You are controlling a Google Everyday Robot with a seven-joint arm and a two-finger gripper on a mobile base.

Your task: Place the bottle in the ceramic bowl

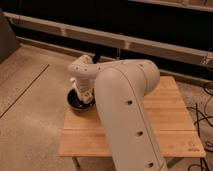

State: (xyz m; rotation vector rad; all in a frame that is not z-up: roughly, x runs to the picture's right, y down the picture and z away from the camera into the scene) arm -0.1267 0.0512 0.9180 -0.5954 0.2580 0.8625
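The ceramic bowl is round and dark, and sits at the far left corner of the wooden table. My gripper hangs at the end of the big white arm and reaches down into the bowl from above. The arm's wrist covers much of the bowl. The bottle is hidden; I cannot see it in the bowl or in the gripper.
The table is a small light bamboo top on a speckled floor. A dark wall with pale horizontal rails runs behind. Black cables lie on the floor at the right.
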